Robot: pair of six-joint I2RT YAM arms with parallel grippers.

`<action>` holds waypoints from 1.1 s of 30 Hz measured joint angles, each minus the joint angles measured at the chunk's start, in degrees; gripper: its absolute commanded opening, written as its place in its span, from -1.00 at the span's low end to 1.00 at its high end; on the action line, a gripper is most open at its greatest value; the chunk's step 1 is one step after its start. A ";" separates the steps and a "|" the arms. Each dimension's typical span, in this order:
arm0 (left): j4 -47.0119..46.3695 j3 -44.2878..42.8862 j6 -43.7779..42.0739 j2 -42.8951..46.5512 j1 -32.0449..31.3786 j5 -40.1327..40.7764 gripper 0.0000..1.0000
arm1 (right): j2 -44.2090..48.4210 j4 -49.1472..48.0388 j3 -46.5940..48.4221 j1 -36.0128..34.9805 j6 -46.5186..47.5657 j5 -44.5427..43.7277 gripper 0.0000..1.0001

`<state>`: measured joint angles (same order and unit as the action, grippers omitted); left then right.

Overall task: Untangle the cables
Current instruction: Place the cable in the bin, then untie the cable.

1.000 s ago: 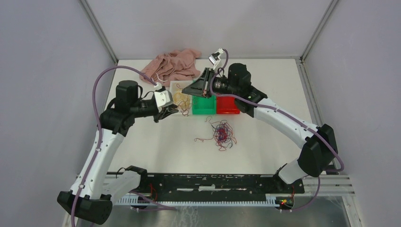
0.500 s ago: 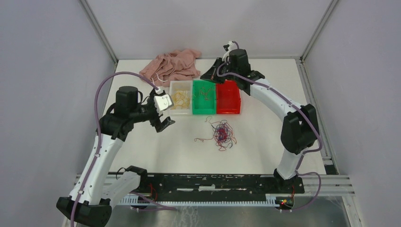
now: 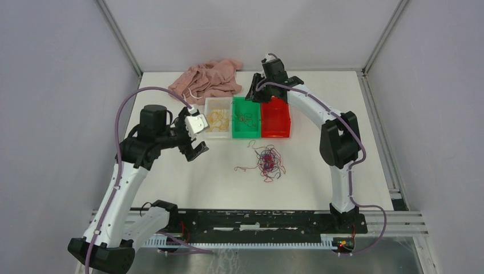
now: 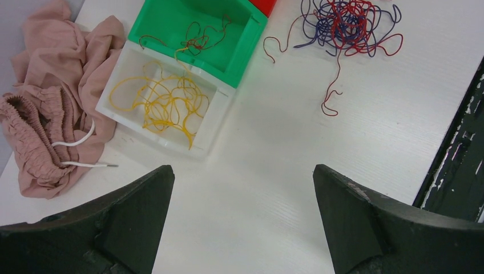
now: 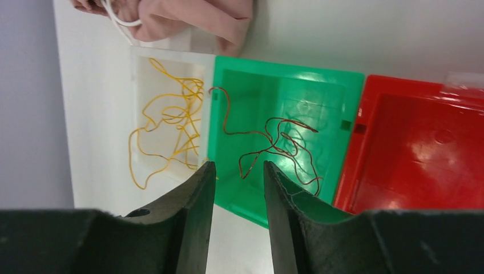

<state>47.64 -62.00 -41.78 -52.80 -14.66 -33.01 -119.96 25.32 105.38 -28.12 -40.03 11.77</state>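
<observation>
Currently: cables (image 3: 268, 161), red-purple tangle mid-bench; yellow ones in white bin (image 3: 218, 136), brown in green bin (image 3: 246, 136), near far edge. Both empty: left pincer (image 4: 241, 171) spread wide, right pincer (image 5: 238, 168) slightly parted.

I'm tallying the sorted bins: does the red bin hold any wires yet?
No, the red bin shows only its bare, shiny floor, while the brown wire lies in the green bin beside it.
</observation>
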 measured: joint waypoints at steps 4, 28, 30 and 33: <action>0.24 -0.11 -0.02 -0.11 0.00 0.17 0.98 | 1.20 3.98 0.26 -0.26 2.73 -3.96 0.01; 1.64 -2.56 -1.77 -3.89 0.00 1.38 0.99 | 44.54 3.96 -58.21 -4.55 4.48 -10.47 -0.13; 2.36 -2.56 -2.16 -3.96 0.00 1.40 0.99 | 44.54 2.67 -58.38 -4.52 4.28 -9.33 -0.20; 3.28 -2.58 -2.73 -3.96 0.00 1.38 0.99 | 44.17 0.24 -58.36 -4.52 4.37 -8.66 -0.20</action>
<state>50.92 -64.58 -44.51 -56.75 -14.66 -31.64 -75.79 25.56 47.03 -32.64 -35.66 3.11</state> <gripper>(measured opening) 0.991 0.403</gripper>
